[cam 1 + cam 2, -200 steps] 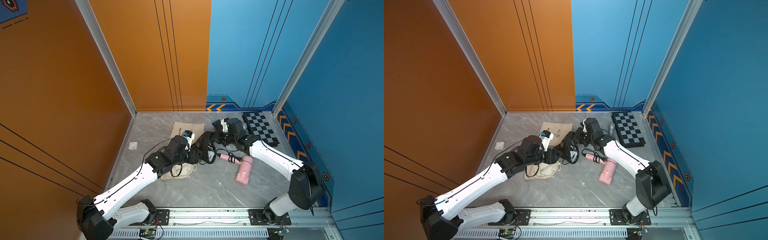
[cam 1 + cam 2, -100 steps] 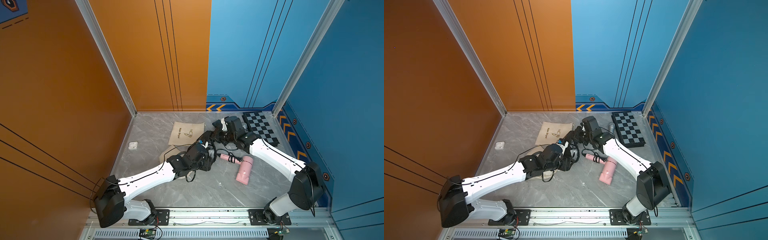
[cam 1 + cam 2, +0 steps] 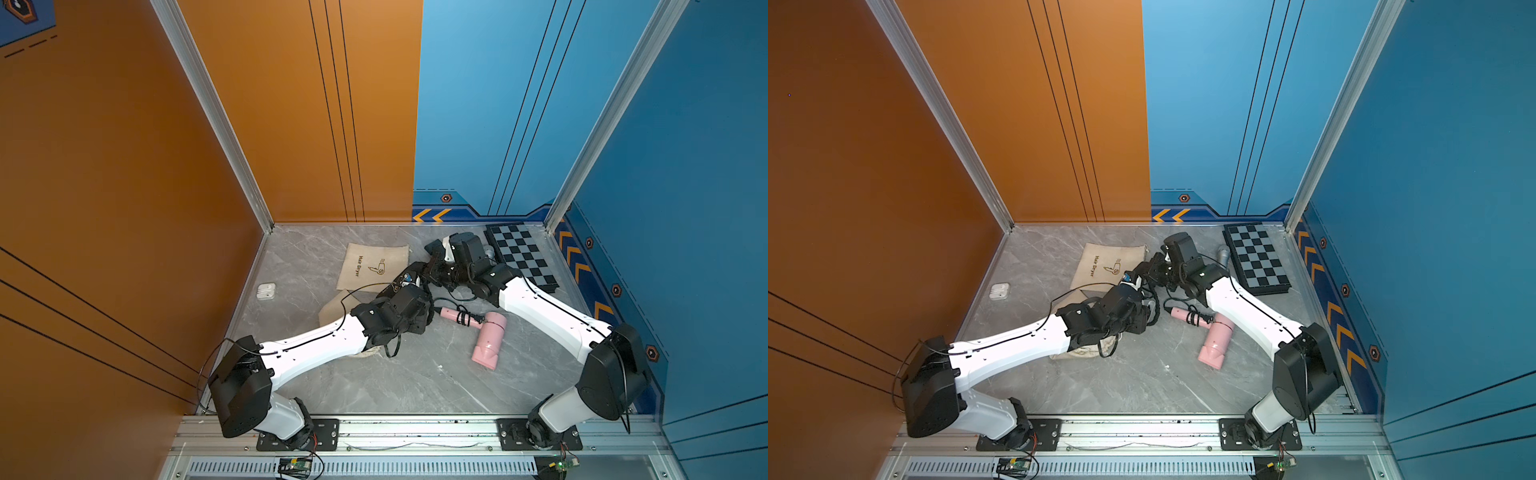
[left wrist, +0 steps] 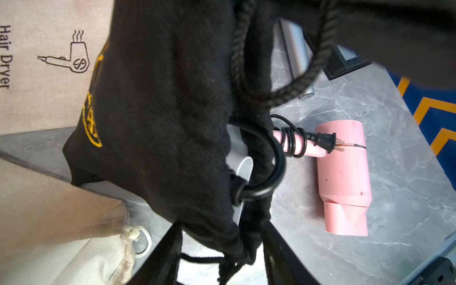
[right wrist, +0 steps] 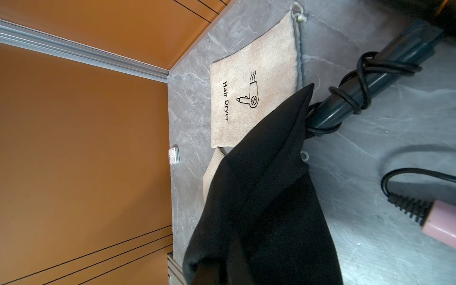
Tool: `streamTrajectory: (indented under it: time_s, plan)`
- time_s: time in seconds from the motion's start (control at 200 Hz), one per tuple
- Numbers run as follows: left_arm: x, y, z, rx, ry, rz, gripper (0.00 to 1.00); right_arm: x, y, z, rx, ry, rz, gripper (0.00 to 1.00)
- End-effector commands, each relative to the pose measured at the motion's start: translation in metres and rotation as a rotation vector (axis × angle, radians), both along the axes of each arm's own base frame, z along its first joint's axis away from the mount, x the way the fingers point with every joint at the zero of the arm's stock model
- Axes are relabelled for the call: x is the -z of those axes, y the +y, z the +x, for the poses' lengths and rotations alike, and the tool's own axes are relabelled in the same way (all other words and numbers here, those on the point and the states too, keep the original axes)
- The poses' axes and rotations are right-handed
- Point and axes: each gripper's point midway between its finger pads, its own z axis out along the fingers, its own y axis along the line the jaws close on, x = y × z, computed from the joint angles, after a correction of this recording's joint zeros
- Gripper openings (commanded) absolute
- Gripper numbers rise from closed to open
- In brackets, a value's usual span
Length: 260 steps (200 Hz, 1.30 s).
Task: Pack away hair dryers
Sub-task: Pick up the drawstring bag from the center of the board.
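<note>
you see a black cloth bag (image 5: 259, 209) filling the lower middle of the frame. a dark hair dryer (image 5: 365, 81), cord-wound, juts from its top edge toward the upper right. a printed beige bag (image 5: 254, 103) lies upper middle; a pink hair dryer (image 5: 439, 224) shows at the lower right edge.

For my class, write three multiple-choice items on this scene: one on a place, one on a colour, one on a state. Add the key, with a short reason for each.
1. Where does the chessboard lie?
A) beside the blue wall
B) against the orange wall
C) on the beige bag

2. What colour is the hair dryer lying bare on the table?
A) white
B) green
C) pink

3. That dryer's cord is:
A) stretched out straight
B) wound round the handle
C) cut off

Key:
1 A, it sits in the far corner along the blue side wall.
2 C, its body shows pink in both top views.
3 B, the left wrist view shows black coils on the handle.
</note>
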Motion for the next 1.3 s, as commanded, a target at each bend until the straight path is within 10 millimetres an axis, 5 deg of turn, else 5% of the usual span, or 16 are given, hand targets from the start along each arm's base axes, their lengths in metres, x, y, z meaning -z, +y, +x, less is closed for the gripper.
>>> streamTrajectory:
  time_s: [0.0,0.07,0.33,0.561,0.991,1.101,1.296]
  plan:
    - [0.006,0.003,0.001,-0.016,-0.002,0.052,0.46,-0.035,-0.004,0.0,0.01,-0.076,0.022,0.0]
    - [0.007,0.003,0.001,-0.015,0.0,0.056,0.42,-0.038,-0.004,-0.001,0.011,-0.084,0.023,0.0]
    - [-0.001,0.012,0.008,-0.032,-0.023,0.061,0.0,-0.045,-0.009,-0.003,0.018,-0.108,0.02,0.0]
    - [-0.027,0.031,0.014,-0.057,-0.061,0.035,0.0,-0.049,-0.013,-0.003,0.021,-0.125,0.005,0.0]
    - [-0.161,0.122,0.051,-0.171,-0.225,-0.036,0.0,-0.057,-0.041,-0.007,-0.023,-0.176,-0.157,0.0]
    - [-0.168,0.132,0.061,-0.18,-0.217,-0.028,0.0,-0.064,-0.043,-0.008,-0.031,-0.182,-0.141,0.0]
    - [-0.135,0.161,0.09,-0.231,-0.123,-0.049,0.0,-0.061,-0.036,-0.002,-0.06,-0.18,-0.143,0.0]
